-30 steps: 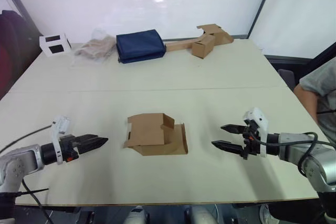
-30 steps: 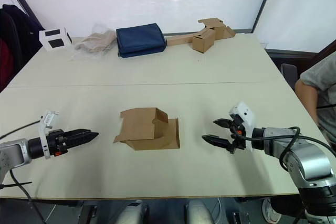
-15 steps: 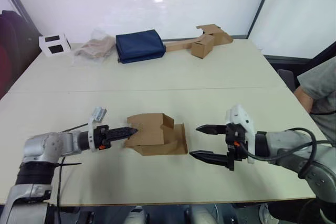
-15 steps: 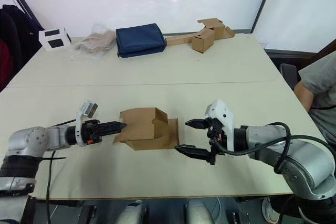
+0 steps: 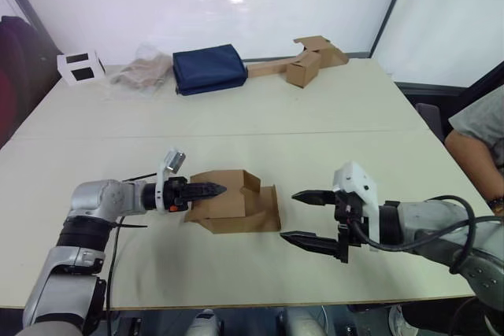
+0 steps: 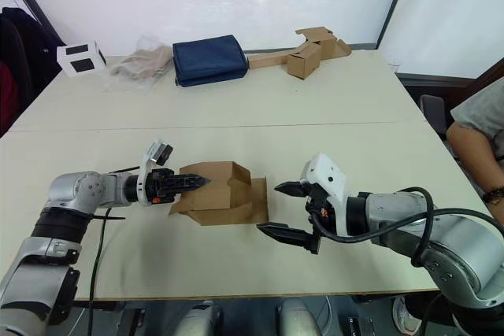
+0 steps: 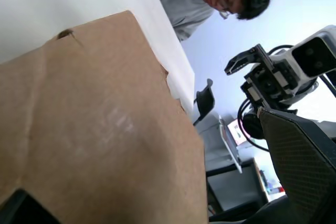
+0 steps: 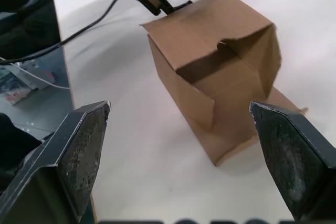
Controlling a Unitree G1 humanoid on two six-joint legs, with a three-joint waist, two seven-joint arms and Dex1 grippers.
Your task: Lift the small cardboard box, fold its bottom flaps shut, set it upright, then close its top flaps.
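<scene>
The left hand [image 6: 189, 182], fingers apart, rests over the small cardboard box [image 6: 223, 193] lying on its side mid-table [image 6: 331, 108]. The right hand [image 6: 286, 210] gapes beside it. Lifting seems next, needing a grip.

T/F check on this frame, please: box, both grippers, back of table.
1. The box lies on the table, not lifted. True.
2. The right gripper is shut on the box. False: it is open, short of the box.
3. The left gripper reaches over the box top. True.
4. The navy bag sits beside the box. False: it is at the table's far edge.
5. The box's flaps are closed. False: it is open toward the right gripper.
</scene>
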